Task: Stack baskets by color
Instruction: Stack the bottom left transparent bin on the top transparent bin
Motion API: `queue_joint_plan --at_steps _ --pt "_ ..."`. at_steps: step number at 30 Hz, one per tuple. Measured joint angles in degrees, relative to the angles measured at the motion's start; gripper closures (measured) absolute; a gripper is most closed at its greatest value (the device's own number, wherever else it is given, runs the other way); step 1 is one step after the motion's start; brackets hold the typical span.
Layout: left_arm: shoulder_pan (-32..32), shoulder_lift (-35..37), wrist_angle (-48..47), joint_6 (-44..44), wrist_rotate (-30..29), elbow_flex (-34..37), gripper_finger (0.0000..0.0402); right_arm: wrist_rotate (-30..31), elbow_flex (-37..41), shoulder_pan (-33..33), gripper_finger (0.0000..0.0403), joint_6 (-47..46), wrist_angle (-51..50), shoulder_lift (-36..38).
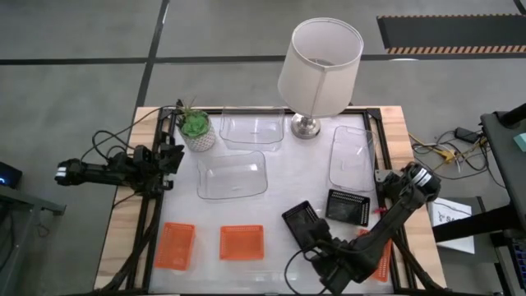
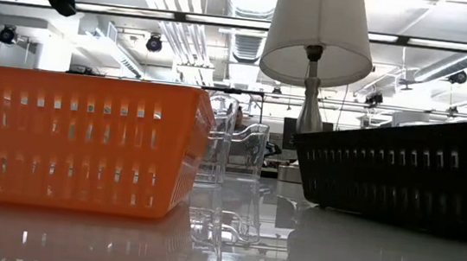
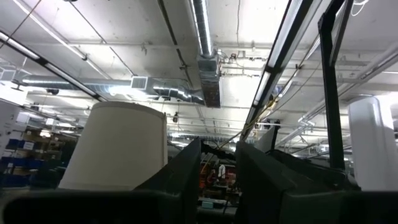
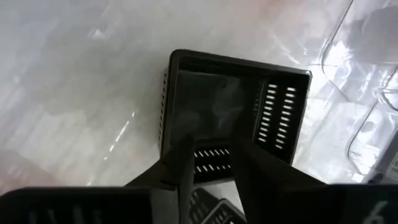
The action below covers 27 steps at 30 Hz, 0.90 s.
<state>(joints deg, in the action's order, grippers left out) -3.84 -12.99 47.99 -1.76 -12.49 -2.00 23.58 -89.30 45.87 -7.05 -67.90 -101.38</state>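
Three clear baskets [image 1: 233,174] [image 1: 252,129] [image 1: 352,156] lie in the far half of the table. Two orange baskets [image 1: 175,245] [image 1: 242,242] sit at the near left, and a third orange basket [image 1: 380,256] is partly hidden under my right arm. One black basket [image 1: 348,206] lies right of centre, another black basket [image 1: 301,222] just beside it. My right gripper [image 1: 319,247] [image 4: 214,168] hangs open over that second basket [image 4: 230,106], pointing steeply down, its fingers still well above it. My left gripper [image 1: 173,156] [image 3: 217,180] waits open at the left edge, pointing up.
A white lamp [image 1: 319,66] stands at the far edge and a potted green plant [image 1: 196,129] at the far left. In the low view an orange basket [image 2: 76,140] and a black basket [image 2: 412,171] stand close to the camera. Bare table shows between the orange and clear baskets.
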Motion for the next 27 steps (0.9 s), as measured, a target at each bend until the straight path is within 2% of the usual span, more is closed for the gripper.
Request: queue_joint_plan --at_steps 6,9,14,21,25,27 --pt "0.0 -1.6 0.1 3.2 0.0 0.0 0.0316 3.2 2.3 -0.8 0.0352 -8.2 0.1 4.9" --pt "0.0 -3.5 0.4 5.3 0.0 0.0 0.0316 4.0 7.2 -1.7 0.0377 -7.0 5.9 9.7" --pt "0.0 -8.3 1.1 5.9 0.0 -2.2 0.0316 5.2 22.4 -4.2 0.0393 5.4 28.6 21.1" --pt "0.0 -16.3 1.3 6.0 0.0 -8.1 0.0316 7.0 41.1 -13.4 0.0394 20.5 55.8 37.1" --pt "0.0 -20.9 1.5 6.0 -0.4 -12.6 0.0316 6.2 47.9 -18.8 0.0394 28.5 65.9 44.0" --pt "0.0 -24.3 0.9 5.9 -2.8 -15.0 0.0316 5.9 50.3 -20.9 0.0394 32.2 69.1 47.0"
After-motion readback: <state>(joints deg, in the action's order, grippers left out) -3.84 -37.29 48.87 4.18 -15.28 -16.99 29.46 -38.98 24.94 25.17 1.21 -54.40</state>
